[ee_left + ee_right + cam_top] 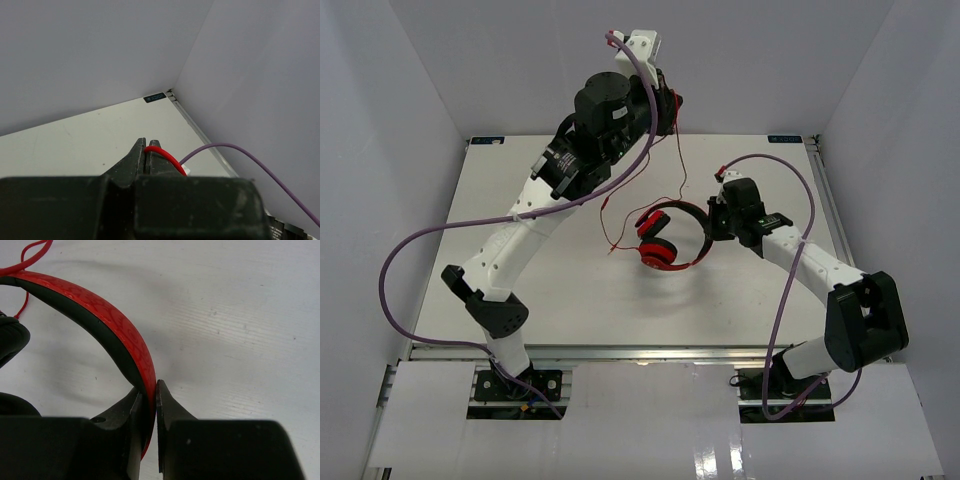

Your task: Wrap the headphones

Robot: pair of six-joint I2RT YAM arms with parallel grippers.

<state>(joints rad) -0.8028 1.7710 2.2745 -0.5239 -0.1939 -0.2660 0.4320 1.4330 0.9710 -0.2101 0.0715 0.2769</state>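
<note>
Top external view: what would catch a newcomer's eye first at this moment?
The red headphones sit mid-table, their headband pinched in the right gripper. Next comes the left gripper, raised high at the far side. It is shut on the thin red cable, which hangs down toward the headphones.

The left arm [535, 215] is slanting across the left half of the table [580, 310], and the red cable [678, 160] is hanging from the raised left gripper [667, 105] down to the headphones [660, 245], fencing off the middle back. The right arm [805, 260] and its purple cable [798, 190] are crowding the right side. Bare table is lying open along the near edge before the headphones; walls [380, 150] are closing in three sides.
</note>
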